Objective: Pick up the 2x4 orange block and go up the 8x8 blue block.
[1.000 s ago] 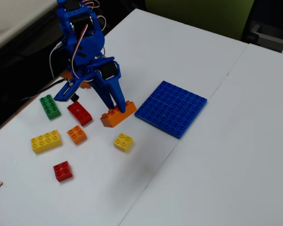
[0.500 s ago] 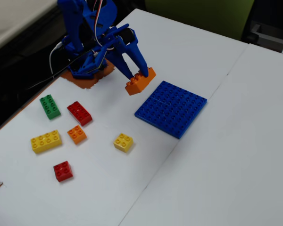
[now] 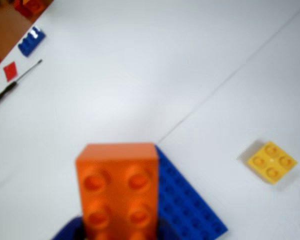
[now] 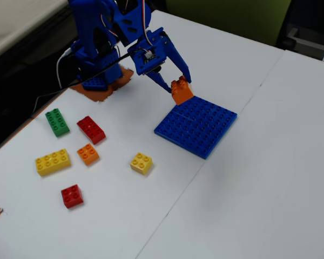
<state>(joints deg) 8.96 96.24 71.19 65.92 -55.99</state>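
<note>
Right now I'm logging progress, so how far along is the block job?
Pickup looks done: the gripper holds the 2x4 orange block off the table. In hand: carrying it, now near the 8x8 blue block. Left: setting it onto the studs and letting go.

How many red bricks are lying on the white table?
2. In the fixed view, one long red brick lies beside the green brick; one smaller square red brick lies nearest the camera, below the long yellow brick. The arm may hide others.
</note>
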